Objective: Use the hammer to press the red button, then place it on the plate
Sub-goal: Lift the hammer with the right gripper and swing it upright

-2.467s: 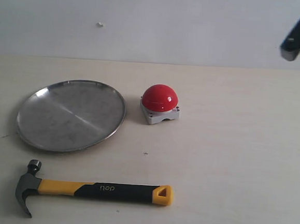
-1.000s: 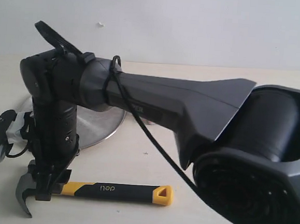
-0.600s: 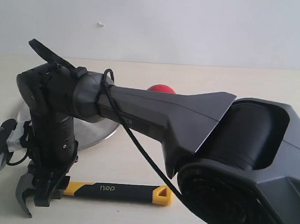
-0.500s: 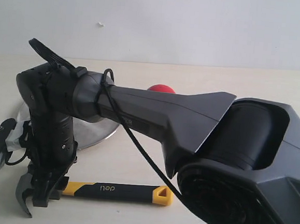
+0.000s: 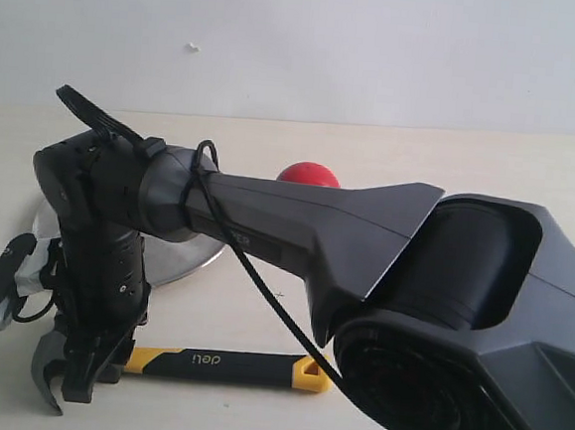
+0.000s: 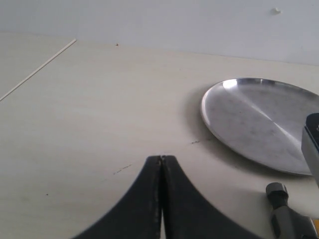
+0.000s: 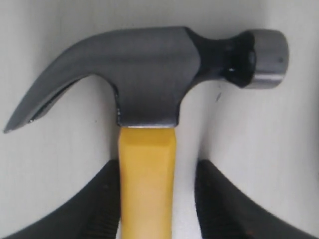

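The hammer (image 5: pixel 226 367) lies flat on the table near its front edge, with the dark steel head (image 7: pixel 147 74) to the left and the yellow butt to the right. My right gripper (image 5: pixel 80 378) reaches across from the right and stands straight down over the yellow neck of the handle just behind the head. It is open (image 7: pixel 158 172): one finger touches the handle and a gap shows at the other. The plate (image 6: pixel 259 119) lies behind the hammer, mostly hidden by the arm. Only the top of the red button (image 5: pixel 309 173) shows above the arm. My left gripper (image 6: pixel 161 158) is shut and empty, left of the plate.
The right arm's big dark forearm and base (image 5: pixel 459 318) fill the right and centre of the exterior view and hide much of the table. A pale wall (image 5: pixel 301 37) runs along the back. A thin seam line (image 6: pixel 37 69) crosses the table at the far left.
The right arm has sunk a little over the hammer's neck, and more of the red button shows above it. The hammer, the plate and the left gripper have not moved.
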Tool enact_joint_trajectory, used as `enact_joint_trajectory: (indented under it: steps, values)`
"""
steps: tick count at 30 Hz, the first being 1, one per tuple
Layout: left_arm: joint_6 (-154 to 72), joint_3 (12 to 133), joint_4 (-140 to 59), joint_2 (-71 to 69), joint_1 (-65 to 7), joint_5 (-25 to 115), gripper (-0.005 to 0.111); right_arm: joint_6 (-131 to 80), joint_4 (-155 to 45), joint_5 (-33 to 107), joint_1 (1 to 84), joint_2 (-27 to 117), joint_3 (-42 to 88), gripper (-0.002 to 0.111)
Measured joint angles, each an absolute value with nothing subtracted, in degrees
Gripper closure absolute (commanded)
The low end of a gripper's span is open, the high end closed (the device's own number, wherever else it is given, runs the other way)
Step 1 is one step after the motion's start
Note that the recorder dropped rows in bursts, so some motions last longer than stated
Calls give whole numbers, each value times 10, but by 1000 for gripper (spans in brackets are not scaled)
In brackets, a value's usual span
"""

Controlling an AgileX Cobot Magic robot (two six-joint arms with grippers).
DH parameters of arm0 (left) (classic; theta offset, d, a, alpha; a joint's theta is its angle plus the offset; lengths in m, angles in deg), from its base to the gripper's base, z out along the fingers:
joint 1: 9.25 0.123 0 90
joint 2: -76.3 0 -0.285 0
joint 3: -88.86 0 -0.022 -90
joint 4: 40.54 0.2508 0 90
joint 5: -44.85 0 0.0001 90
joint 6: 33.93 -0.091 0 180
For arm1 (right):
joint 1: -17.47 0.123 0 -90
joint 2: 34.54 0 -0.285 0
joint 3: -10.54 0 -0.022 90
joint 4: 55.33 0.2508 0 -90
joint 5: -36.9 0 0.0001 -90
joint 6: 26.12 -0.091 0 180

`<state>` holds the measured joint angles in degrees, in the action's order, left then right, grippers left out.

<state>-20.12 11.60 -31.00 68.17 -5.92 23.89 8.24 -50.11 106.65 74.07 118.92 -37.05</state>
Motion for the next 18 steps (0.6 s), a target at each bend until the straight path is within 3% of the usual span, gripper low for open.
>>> enact_joint_trajectory:
  steps: [2,11,18]
  values:
    - [-201,116,-310,682,-59,239,107,80,-498,1068,741,1189,-370,108]
    - [-201,116,-310,682,-59,239,107,67,-497,1070,741,1177,-369,108]
    - [-201,116,-310,682,-59,239,107,3,-497,1075,741,1081,-369,108]
